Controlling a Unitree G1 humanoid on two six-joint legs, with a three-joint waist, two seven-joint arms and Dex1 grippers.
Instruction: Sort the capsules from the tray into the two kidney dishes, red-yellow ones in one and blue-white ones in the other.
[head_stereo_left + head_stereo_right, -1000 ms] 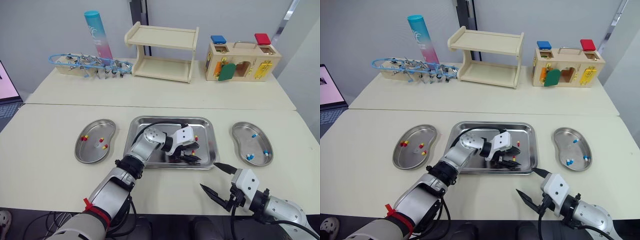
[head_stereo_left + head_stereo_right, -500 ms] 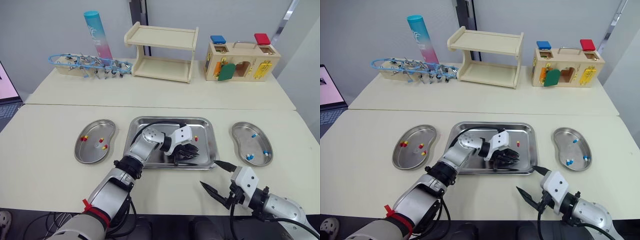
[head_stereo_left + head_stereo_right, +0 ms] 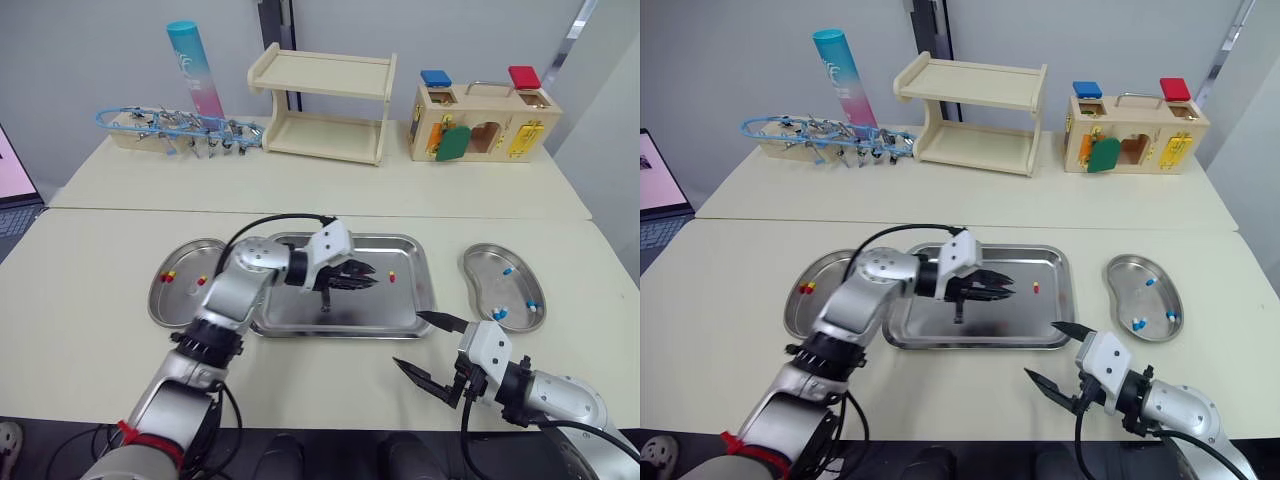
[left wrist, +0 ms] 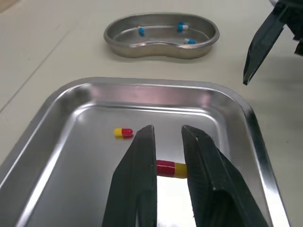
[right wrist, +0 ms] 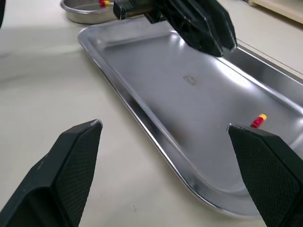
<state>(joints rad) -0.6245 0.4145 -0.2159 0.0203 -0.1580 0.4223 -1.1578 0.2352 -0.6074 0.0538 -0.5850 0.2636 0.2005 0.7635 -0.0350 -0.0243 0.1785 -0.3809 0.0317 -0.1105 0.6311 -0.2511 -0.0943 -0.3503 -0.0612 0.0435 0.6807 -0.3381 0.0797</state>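
Cream surface w/ a steel tray (image 3: 350, 318) at centre and a kidney dish each side, both apart from it. The left dish (image 3: 175, 305) has a few red-yellow caps (image 3: 170, 274) in it, the right dish (image 3: 490, 275) a few blue-white caps (image 3: 507, 270). At the back, well apart from all that: wooden shelf (image 3: 325, 105), toy lock box (image 3: 483, 125), teal-pink tube (image 3: 195, 65) standing upright, and a rack of blue wire bits (image 3: 175, 125). My left pincer (image 3: 370, 281) hangs above the middle of the tray, clear of the floor, fingers pointing toward the right dish. It's nearly closed, pinching a red-yellow capsule (image 4: 168, 169) crosswise between the two fingers, partway down from the tips. One loose capsule (image 3: 392, 277), also red-yellow, lies flat on the tray floor just beyond those tips, toward the tray's right end. My right pincer (image 3: 407, 340) hovers low over bare surface just off the tray's front right corner, fingers spread wide, nothing between them, and it's touching neither tray nor dish.
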